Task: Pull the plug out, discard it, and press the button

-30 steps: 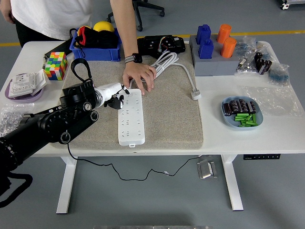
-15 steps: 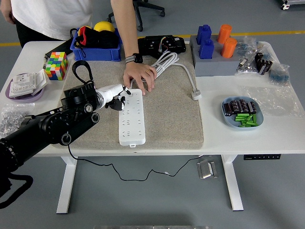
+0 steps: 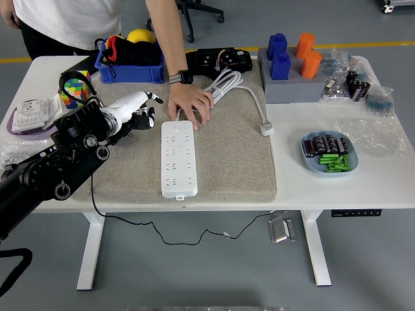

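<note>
Now the white power strip [image 3: 177, 159] lies on the grey felt mat [image 3: 227, 162], its long axis running near to far, with the left hand [image 3: 133, 111] just to its left, level with the far end. Its fingers look loosely curled; whether they grip anything I cannot tell. No plug sits in the strip's sockets; a white plug [image 3: 266, 128] lies on the mat's right edge, trailing smooth cable. A person's hand [image 3: 190, 103] presses the strip's far end, where the button probably is.
</note>
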`<action>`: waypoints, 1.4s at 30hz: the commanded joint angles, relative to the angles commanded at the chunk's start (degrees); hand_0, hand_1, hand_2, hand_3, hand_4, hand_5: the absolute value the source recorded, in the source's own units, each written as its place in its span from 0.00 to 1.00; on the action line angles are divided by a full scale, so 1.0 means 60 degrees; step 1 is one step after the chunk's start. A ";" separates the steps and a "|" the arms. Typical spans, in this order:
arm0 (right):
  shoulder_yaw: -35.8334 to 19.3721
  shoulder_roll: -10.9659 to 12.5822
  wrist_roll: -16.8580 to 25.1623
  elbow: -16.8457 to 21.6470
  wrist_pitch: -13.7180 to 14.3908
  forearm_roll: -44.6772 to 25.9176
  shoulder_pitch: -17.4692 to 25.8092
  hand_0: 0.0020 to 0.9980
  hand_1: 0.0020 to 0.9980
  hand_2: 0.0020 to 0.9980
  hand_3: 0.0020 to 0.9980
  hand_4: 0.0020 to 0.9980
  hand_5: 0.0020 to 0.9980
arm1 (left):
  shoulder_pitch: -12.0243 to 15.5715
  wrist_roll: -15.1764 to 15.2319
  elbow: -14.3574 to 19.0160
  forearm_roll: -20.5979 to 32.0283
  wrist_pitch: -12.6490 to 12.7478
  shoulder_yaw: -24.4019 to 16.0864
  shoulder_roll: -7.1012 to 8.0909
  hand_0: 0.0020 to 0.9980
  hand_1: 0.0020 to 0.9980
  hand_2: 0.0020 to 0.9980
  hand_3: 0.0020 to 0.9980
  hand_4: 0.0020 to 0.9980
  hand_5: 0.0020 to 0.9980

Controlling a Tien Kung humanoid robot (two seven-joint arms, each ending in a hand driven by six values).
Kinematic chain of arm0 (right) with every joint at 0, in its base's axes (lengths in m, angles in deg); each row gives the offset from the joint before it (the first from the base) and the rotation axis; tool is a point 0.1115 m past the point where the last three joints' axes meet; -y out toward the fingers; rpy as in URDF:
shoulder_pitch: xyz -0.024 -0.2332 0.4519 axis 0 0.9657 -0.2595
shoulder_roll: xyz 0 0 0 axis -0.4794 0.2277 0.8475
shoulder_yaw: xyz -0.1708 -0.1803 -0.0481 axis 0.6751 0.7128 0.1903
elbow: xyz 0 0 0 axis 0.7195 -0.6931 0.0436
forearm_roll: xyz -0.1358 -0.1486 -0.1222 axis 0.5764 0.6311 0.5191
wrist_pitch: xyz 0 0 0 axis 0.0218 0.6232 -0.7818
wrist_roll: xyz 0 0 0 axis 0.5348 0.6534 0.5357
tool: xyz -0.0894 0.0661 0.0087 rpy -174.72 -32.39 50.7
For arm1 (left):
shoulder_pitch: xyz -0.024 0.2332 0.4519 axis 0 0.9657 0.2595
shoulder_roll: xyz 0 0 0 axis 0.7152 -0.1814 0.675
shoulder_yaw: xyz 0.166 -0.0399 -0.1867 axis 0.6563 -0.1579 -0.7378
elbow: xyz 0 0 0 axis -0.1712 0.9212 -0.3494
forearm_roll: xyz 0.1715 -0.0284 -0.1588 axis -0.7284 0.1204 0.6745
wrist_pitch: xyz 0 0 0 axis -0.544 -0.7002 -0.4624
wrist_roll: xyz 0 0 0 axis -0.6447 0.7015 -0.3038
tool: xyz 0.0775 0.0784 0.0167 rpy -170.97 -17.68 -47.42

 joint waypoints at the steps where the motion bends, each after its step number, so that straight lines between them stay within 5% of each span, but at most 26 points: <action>1: -0.0015 -0.0002 -0.0001 -0.0001 0.0000 0.0011 0.0004 0.77 0.73 0.72 0.71 0.89 0.66 | 0.0275 0.0311 0.0274 -0.0174 0.0260 -0.0395 0.0091 0.06 0.02 0.14 0.81 0.00 0.00; 3: -0.0040 -0.0004 0.0000 0.0010 0.0001 0.0021 0.0006 0.77 0.73 0.72 0.71 0.89 0.66 | 0.0703 0.0673 0.0649 -0.0338 0.0480 -0.1124 0.0208 0.06 0.02 0.14 0.81 0.00 0.00; 4: -0.0045 -0.0002 0.0001 0.0017 0.0002 0.0024 0.0005 0.77 0.73 0.72 0.71 0.89 0.66 | 0.0918 0.0736 0.0808 -0.0373 0.0474 -0.1523 0.0250 0.28 0.29 0.40 0.85 0.59 0.00; 9: -0.0121 -0.0002 -0.0002 0.0028 0.0000 0.0058 -0.0032 0.77 0.73 0.72 0.71 0.89 0.66 | 0.1856 0.1017 0.1303 -0.0670 0.0527 -0.3237 0.0367 0.28 0.29 0.40 0.85 0.59 0.00; 10: -0.0137 -0.0005 -0.0001 0.0029 0.0000 0.0059 -0.0038 0.77 0.73 0.72 0.71 0.89 0.66 | 0.1985 0.1092 0.1350 -0.0705 0.0582 -0.3466 0.0370 0.82 0.84 0.80 0.90 0.78 0.12; 15: -0.0222 -0.0004 -0.0002 0.0039 -0.0001 0.0079 -0.0103 0.77 0.73 0.72 0.71 0.89 0.66 | 0.2776 0.1557 0.1532 -0.0776 0.0893 -0.4802 0.0321 0.82 0.84 0.80 0.90 0.78 0.12; 16: -0.0242 -0.0004 -0.0002 0.0037 0.0003 0.0083 -0.0114 0.77 0.73 0.72 0.71 0.89 0.66 | 0.2912 0.1623 0.1536 -0.0758 0.0915 -0.5032 0.0304 0.92 0.96 0.93 0.92 0.83 0.32; 21: -0.0310 0.0006 -0.0002 0.0021 0.0001 0.0108 -0.0134 0.77 0.73 0.72 0.71 0.89 0.66 | 0.3360 0.1686 0.1557 -0.0655 0.0823 -0.5876 0.0256 0.92 0.96 0.93 0.92 0.83 0.32; 22: -0.0333 0.0006 0.0000 0.0013 0.0005 0.0119 -0.0132 0.77 0.73 0.72 0.71 0.89 0.66 | 0.3430 0.1726 0.1560 -0.0602 0.0818 -0.5989 0.0249 1.00 1.00 1.00 0.99 0.94 0.71; 27: -0.0413 0.0012 -0.0002 -0.0024 0.0001 0.0162 -0.0142 0.77 0.73 0.72 0.71 0.89 0.66 | 0.3742 0.1899 0.1651 -0.0519 0.0886 -0.6400 0.0203 1.00 1.00 1.00 0.99 0.94 0.71; 28: -0.0443 0.0005 -0.0002 -0.0036 0.0001 0.0175 -0.0155 0.77 0.73 0.72 0.71 0.89 0.66 | 0.3804 0.1964 0.1666 -0.0498 0.0920 -0.6484 0.0208 1.00 1.00 1.00 1.00 0.93 0.89; 42: -0.0619 -0.0036 0.0015 -0.0033 -0.0013 0.0229 -0.0282 0.77 0.73 0.72 0.71 0.89 0.66 | 0.4565 0.2165 0.1945 -0.0268 0.1037 -0.7107 0.0303 1.00 1.00 1.00 1.00 0.89 0.82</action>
